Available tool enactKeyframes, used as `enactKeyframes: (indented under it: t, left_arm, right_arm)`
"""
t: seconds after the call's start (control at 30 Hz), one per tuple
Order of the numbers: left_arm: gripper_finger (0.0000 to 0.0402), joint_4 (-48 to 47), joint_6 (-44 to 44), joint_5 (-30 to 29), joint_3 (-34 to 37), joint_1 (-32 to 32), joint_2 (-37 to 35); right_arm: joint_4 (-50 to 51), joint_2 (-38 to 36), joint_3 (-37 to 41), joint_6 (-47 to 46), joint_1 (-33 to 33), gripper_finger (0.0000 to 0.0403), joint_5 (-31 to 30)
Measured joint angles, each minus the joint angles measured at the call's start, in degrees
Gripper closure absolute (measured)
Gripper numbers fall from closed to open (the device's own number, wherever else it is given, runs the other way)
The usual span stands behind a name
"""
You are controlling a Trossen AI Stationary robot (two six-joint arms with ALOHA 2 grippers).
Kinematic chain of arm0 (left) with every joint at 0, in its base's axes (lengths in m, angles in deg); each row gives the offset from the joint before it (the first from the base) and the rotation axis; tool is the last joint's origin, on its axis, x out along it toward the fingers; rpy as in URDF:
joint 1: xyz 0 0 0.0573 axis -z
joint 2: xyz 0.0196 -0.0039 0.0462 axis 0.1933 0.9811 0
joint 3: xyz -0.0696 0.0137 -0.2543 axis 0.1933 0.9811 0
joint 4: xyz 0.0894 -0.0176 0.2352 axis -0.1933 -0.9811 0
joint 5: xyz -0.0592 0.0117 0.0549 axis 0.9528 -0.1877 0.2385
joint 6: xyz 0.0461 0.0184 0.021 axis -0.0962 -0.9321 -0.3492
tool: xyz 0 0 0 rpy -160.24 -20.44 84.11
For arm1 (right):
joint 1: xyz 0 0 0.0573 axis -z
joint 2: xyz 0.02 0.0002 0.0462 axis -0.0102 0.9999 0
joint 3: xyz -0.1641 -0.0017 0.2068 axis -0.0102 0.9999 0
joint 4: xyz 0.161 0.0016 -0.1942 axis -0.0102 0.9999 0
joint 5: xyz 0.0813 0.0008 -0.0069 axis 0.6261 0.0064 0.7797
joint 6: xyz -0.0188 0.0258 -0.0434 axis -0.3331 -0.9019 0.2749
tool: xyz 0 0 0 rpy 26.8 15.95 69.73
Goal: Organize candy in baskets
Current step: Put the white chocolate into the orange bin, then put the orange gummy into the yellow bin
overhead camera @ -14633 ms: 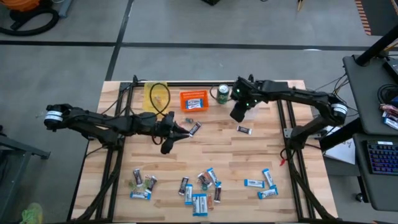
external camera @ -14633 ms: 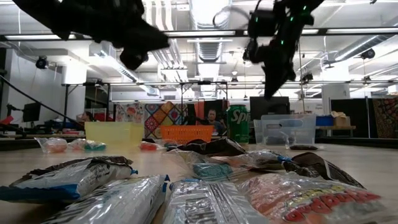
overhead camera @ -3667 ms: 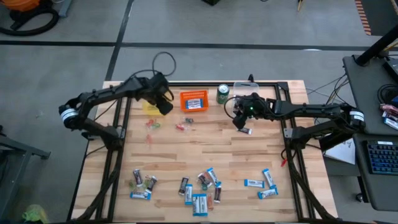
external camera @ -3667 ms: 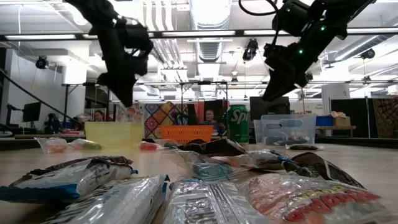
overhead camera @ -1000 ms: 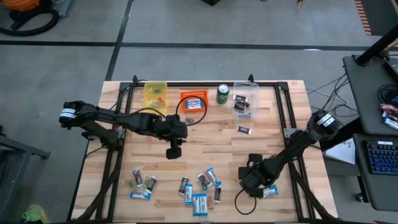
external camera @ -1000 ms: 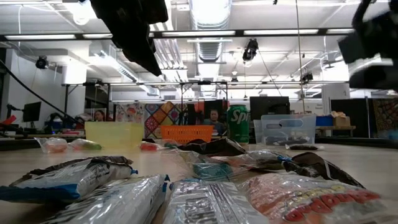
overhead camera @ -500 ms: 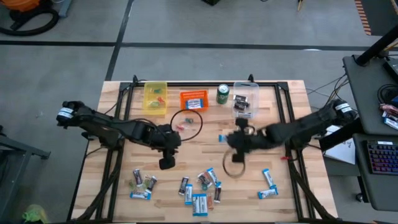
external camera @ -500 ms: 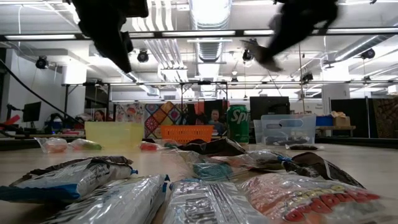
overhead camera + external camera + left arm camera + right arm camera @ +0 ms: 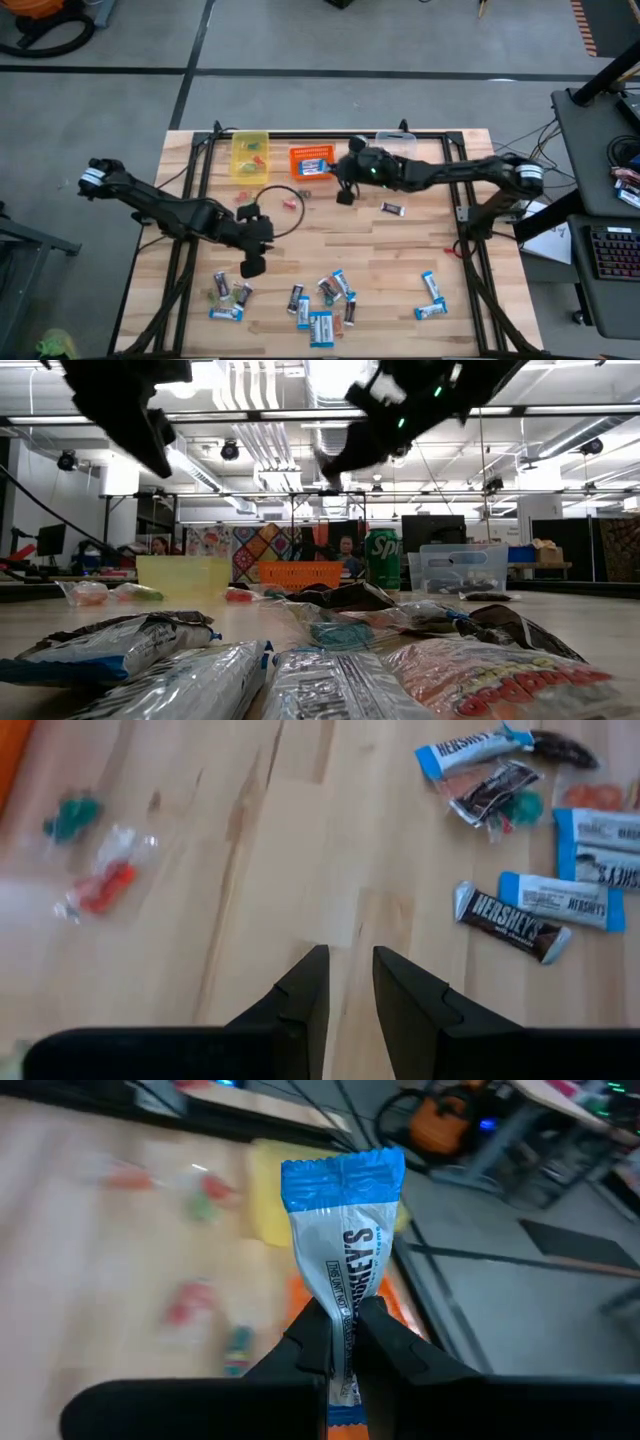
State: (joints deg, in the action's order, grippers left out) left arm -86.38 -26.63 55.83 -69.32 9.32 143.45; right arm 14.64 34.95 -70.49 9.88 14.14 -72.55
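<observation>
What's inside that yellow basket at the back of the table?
The yellow basket holds a few tiny sweets, red and green, seen from above. From table level its cloudy wall hides them, so an exact count is not possible.

The right gripper's fingers (image 9: 385, 1342) are pinching a blue-and-white bar (image 9: 347, 1230), which is standing upright between them. Beyond the fingers, a yellow basket (image 9: 268, 1190) and blurred sweets (image 9: 190, 1302) are sitting on the table (image 9: 90, 1270).
</observation>
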Motion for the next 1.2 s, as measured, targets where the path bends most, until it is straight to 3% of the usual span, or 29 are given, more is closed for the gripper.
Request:
enactKeyframes:
  t: [0.27, 0.53, 0.9, 1.2]
  left_arm:
    - [0.0338, 1.51, 14.46, -2.6, 8.39, -0.02, -10.19]
    - [0.0338, 1.15, 19.91, -2.95, 10.74, -0.02, -15.61]
    - [0.0338, -3.25, 22.61, -4.48, 10.76, -0.04, -14.95]
    - [0.0338, -13.43, 35.54, -5.86, 10.77, -0.04, -12.77]
  right_arm:
    - [-12.72, 11.78, -1.5, 0.3, 6.34, 0.0385, 0.06]
    - [-9.49, 19.71, -9.28, -1.53, 8.6, 0.0376, -0.1]
    - [-4.64, 20.07, -11.84, -2.86, 8.62, 0.0293, 0.06]
    - [-4.14, 19.64, -11.85, -3.72, 8.6, 0.0285, 2.62]
